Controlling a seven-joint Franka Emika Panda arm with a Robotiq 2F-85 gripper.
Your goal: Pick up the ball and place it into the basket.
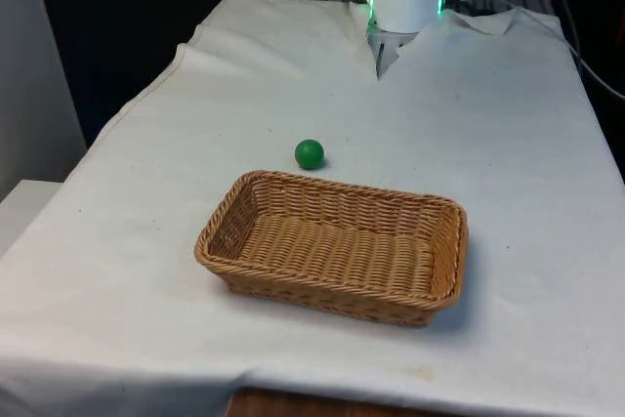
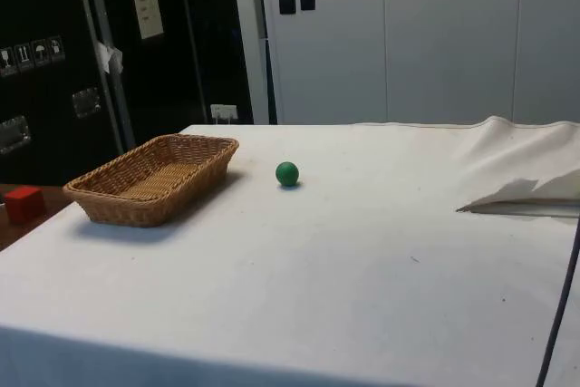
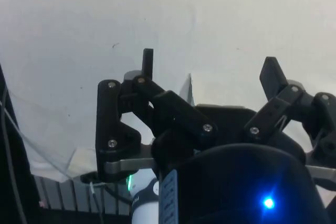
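The green ball (image 1: 310,153) sits on the white-clothed surface (image 1: 508,144), well below my claw (image 2: 295,4) and apart from it, just beside the long rim of the wicker basket (image 1: 444,241), not touching it. The basket lies beyond the ball from where I hang, holding nothing. My claw (image 3: 210,66) is raised high over the cloth, fingers (image 3: 148,64) spread wide, gripping nothing. A small red block (image 2: 24,203) rests off the surface's edge past the basket.
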